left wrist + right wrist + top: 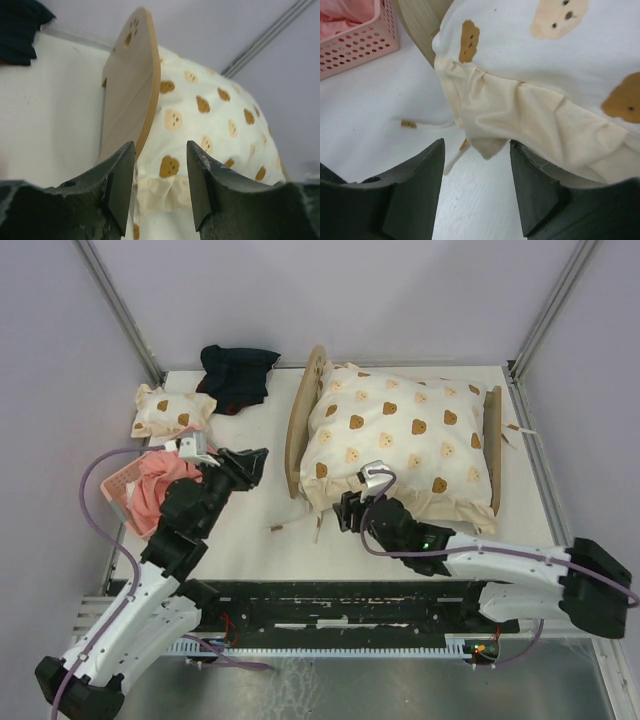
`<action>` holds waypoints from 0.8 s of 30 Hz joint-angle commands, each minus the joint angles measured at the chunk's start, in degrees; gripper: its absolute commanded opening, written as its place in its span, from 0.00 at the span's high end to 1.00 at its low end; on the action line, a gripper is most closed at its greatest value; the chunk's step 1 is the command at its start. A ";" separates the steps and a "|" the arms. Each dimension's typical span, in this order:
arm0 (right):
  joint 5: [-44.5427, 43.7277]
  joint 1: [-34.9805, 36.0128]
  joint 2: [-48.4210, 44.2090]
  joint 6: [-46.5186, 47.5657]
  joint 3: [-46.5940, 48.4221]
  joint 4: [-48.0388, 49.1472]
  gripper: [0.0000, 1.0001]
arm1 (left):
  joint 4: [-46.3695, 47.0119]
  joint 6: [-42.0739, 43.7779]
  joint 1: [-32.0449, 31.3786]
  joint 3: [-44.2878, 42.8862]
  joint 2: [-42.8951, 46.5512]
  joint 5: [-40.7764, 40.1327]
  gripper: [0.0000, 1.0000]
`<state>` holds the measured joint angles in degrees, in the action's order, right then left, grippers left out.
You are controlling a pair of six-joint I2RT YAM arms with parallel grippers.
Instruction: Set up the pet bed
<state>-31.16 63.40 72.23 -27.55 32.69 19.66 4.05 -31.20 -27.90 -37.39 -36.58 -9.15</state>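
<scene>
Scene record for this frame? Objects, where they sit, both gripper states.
pet bed: light wood frame, mid-table, headboard on the left arm's side
quilt: cream bear print, draped over the frame, ruffle hanging off the near side
pillow: matching print, on the table left of the bed
dark cloth: far edge
pink basket: left edge, holds pink cloth
left gripper: open, empty, facing the headboard's edge
right gripper: open, empty, at the ruffle's corner

Open table [250, 530] between pink basket [118, 483] and headboard [295, 438], quilt [400, 435] overhanging
</scene>
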 commanded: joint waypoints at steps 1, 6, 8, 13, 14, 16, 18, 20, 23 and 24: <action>1.42 0.22 -12.19 3.74 7.33 -29.23 0.35 | 0.69 -1.57 -2.18 6.47 -0.65 5.52 0.47; -6.37 -0.66 -18.97 8.11 16.02 -44.23 0.26 | 6.06 -1.73 -10.19 10.74 -5.17 0.51 0.47; -8.18 -1.90 -19.68 10.33 18.24 -47.21 0.24 | 8.31 -1.36 -14.50 11.51 -8.98 -3.09 0.45; -5.96 -7.97 -19.14 12.83 22.14 -53.00 0.22 | 15.16 -1.59 -18.81 13.70 -18.42 -7.47 0.42; -5.90 -8.96 -19.02 13.05 22.77 -53.91 0.22 | 16.22 -1.37 -19.08 13.83 -20.40 -8.70 0.41; -5.90 -10.66 -18.77 13.62 23.74 -55.18 0.22 | 18.26 -0.58 -19.50 13.72 -24.04 -10.51 0.40; -5.93 -12.36 -18.43 13.84 24.54 -56.75 0.22 | 19.79 0.08 -19.81 13.42 -27.09 -12.37 0.40; -5.50 -13.42 -18.21 13.52 24.76 -58.17 0.22 | 22.36 0.85 -19.90 13.64 -29.59 -14.22 0.40; -4.46 -14.36 -18.29 12.95 23.18 -57.96 0.22 | 27.24 1.39 -19.91 14.14 -32.52 -15.43 0.40; -4.22 -14.71 -18.34 12.84 22.47 -57.70 0.22 | 28.78 1.63 -19.91 14.28 -33.32 -15.83 0.40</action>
<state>-35.90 49.74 54.11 -15.09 54.63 -36.82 21.78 -31.22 -47.51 -23.51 -67.79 -19.99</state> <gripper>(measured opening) 0.779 0.599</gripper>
